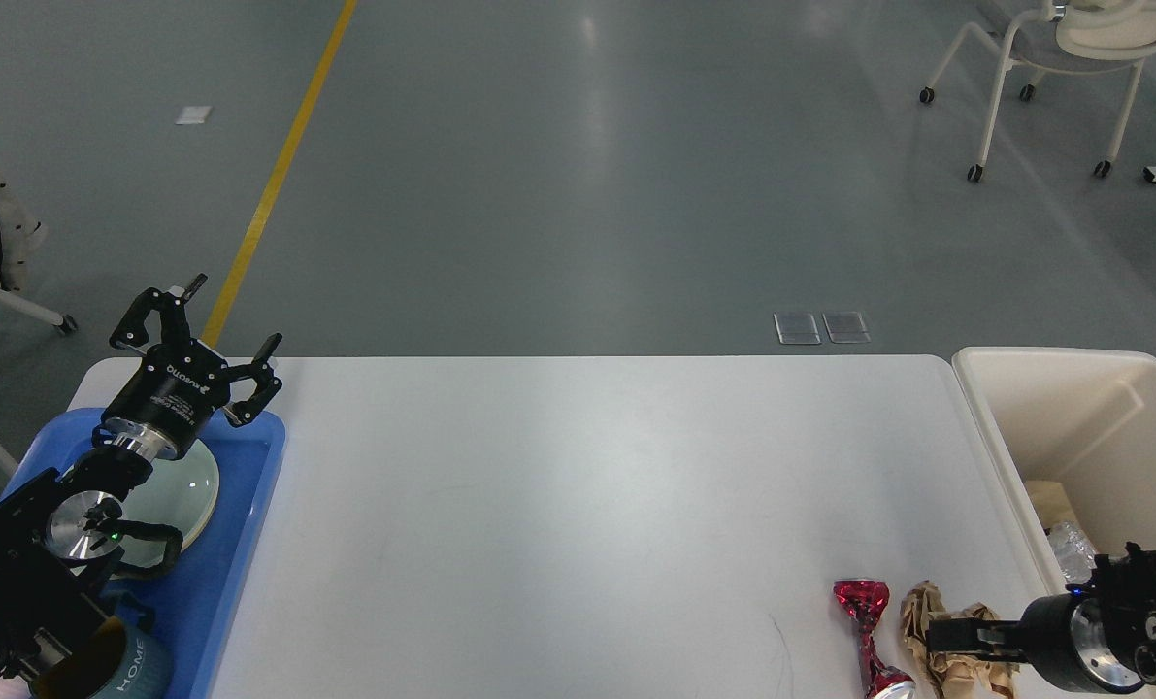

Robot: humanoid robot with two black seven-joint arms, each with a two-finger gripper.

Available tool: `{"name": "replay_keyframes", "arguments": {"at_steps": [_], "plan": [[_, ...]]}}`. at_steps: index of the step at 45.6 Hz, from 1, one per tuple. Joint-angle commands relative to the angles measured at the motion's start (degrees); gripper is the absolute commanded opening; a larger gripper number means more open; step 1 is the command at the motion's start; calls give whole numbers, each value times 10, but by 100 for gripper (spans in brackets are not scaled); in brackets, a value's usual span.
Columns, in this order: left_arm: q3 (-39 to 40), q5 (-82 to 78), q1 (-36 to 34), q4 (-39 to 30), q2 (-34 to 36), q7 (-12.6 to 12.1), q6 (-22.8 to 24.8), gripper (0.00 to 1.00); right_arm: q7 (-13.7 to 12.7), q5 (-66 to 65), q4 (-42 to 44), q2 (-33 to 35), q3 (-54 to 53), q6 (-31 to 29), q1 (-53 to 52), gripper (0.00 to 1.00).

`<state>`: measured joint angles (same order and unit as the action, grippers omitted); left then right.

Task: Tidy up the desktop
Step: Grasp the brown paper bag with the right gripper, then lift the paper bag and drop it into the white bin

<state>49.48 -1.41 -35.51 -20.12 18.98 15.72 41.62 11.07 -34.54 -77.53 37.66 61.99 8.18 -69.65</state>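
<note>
The desktop is a wide white-grey tabletop. Near its front right edge lie a crushed red drink can and a crumpled brown paper ball, side by side. My right gripper reaches in from the right and sits low against the paper ball. It is seen side-on as one dark bar, so its fingers cannot be told apart. My left gripper hangs open and empty above the far end of the blue tray at the left.
The blue tray holds a pale green plate and a teal mug. A cream bin with some rubbish inside stands against the table's right end. Beyond the table are grey floor, a yellow line and a white chair.
</note>
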Motion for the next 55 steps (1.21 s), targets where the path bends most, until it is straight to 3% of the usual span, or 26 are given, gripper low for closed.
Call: {"name": "replay_keyframes", "arguments": {"at_steps": [1,4,6,10,12,15,20,23,26,31,36,40,43,48,55], "plan": [[0,0,0,0,0,0,0,100,0,1,11,-7,-8,14,21,100],[0,0,0,0,0,0,0,100,1,2,11,-7,-14,20,22,99],[0,0,0,0,0,0,0,100,2,3,11,-7,-18,25,22,89],[0,0,0,0,0,0,0,100,3,-2,11,-7,-20,29,23,48],[0,0,0,0,0,0,0,100,4,-4,11,-7,-20,29,22,37],[0,0,0,0,0,0,0,100,7,-5,-1,0,-18,25,14,1],[0,0,0,0,0,0,0,100,6,-6,-44,34,-13,19,-23,0],[0,0,0,0,0,0,0,100,6,-6,-81,67,5,8,-97,0],[0,0,0,0,0,0,0,100,6,-9,-121,86,54,-42,-207,0],[0,0,0,0,0,0,0,100,8,-9,-161,92,145,-198,-477,0],[0,0,0,0,0,0,0,100,12,-11,-139,85,154,-392,-693,0],[0,0,0,0,0,0,0,100,27,-11,-85,71,112,-548,-807,0],[0,0,0,0,0,0,0,100,39,-11,-55,59,58,-632,-848,0],[0,0,0,0,0,0,0,100,41,-26,-27,60,10,-632,-870,0],[0,0,0,0,0,0,0,100,39,-60,-19,64,28,-632,-865,0]]}}
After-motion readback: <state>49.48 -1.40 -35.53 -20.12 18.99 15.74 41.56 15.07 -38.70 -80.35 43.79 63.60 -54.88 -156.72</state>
